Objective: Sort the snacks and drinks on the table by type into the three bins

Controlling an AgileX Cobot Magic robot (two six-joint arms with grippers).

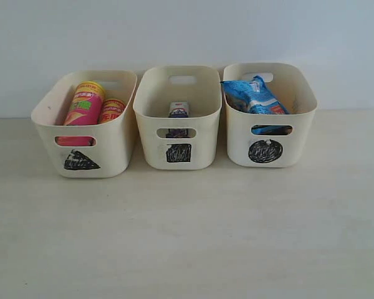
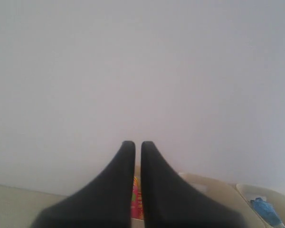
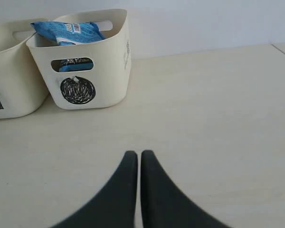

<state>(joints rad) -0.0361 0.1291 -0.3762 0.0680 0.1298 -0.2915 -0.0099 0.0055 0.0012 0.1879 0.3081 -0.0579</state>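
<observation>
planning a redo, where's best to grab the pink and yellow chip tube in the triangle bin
Likely from above, at the top end of the pink and yellow chip tube: it leans toward the rim of the cream plastic bin, whose walls block its sides.

You are working at what looks like a lab test bench. A plain pale table runs to a plain white wall just behind the middle bin. The matching triangle tub and circle tub flank it, all three bearing hand-scribbled black marks.
</observation>
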